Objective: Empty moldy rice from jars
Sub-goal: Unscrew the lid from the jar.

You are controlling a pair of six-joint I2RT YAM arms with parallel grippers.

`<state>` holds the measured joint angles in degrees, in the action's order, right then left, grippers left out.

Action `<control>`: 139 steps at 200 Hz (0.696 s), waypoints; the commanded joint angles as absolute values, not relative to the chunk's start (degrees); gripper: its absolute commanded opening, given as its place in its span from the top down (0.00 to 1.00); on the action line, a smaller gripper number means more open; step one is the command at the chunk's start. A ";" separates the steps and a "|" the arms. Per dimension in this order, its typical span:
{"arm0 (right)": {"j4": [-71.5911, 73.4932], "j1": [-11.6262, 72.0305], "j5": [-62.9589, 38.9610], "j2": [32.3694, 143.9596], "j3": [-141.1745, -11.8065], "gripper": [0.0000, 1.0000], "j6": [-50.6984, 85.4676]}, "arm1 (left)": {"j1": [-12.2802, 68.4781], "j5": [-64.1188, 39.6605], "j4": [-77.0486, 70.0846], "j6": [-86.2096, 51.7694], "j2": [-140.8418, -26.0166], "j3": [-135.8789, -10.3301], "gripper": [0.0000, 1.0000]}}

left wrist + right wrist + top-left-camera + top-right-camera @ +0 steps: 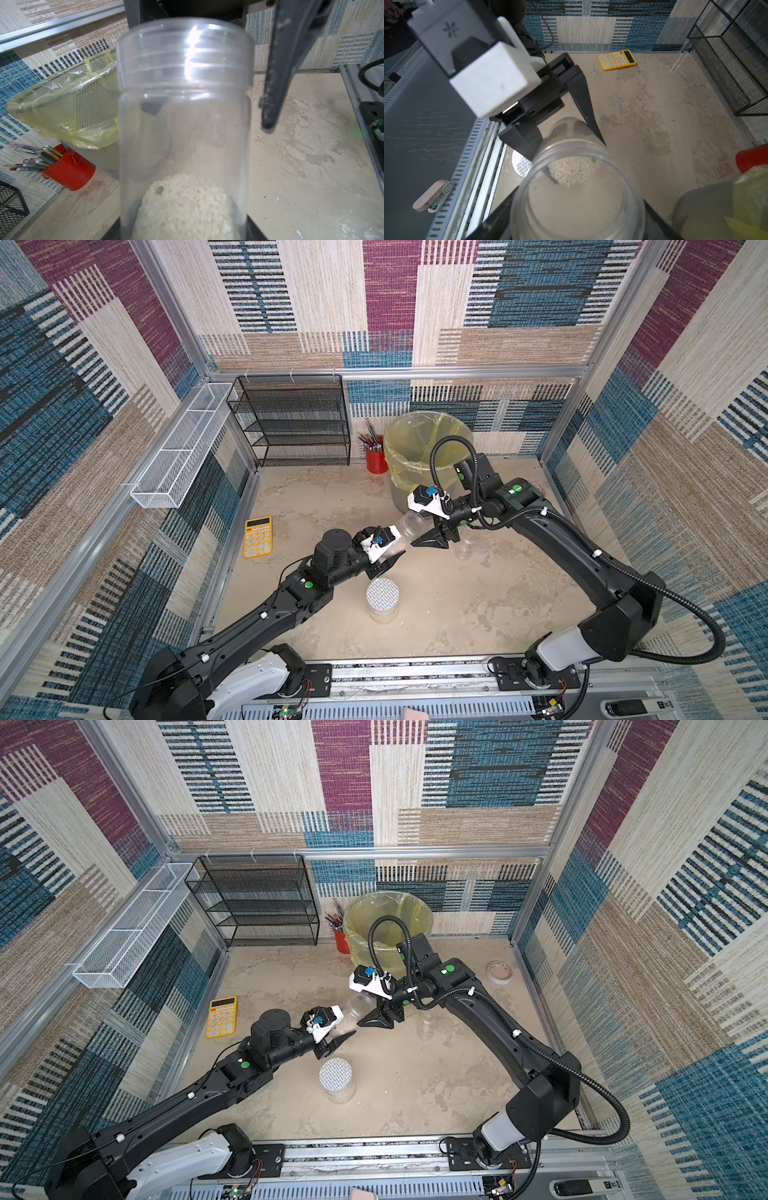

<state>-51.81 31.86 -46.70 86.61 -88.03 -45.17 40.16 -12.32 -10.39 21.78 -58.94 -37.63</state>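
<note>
You have little done yet: your left tool [395, 547] clamps the clear-lidded jar [185, 124] above the surface [457, 614], moldy rice [187, 205] still inside, your right tool [415, 527] has its jaws apart round the neck, the bin [419, 448] sits farther back, and the grid-lidded jar [382, 599] nearer you is capped.

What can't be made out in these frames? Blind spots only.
Lid on the held jar: clear on clear, blurred in both wrist views; screwed or loose unclear.
Contents of the grid-lid jar: covered from above in both top views.
The third jar: too faint in both top views to read.
Inside the bin: right arm crosses it in both top views.
Pad contact of the left tool: jar hides it in the left wrist view.
</note>
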 commanded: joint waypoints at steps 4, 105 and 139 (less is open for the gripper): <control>-47.58 31.83 -45.13 85.32 -87.61 0.23 -43.23 | 40.17 -12.15 -13.78 21.36 -59.06 -38.21 1.00; -38.31 29.52 -38.24 75.81 -77.30 0.19 -38.04 | 40.14 -11.45 -13.63 21.18 -57.79 -38.32 1.00; -33.31 28.30 -39.05 67.85 -70.28 0.19 -34.05 | 40.14 -10.27 -14.08 21.35 -57.30 -38.23 1.00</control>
<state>-38.96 28.49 -38.96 71.83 -73.23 -37.60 40.16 -11.62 -10.76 21.80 -57.71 -37.69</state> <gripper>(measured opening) 0.811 0.635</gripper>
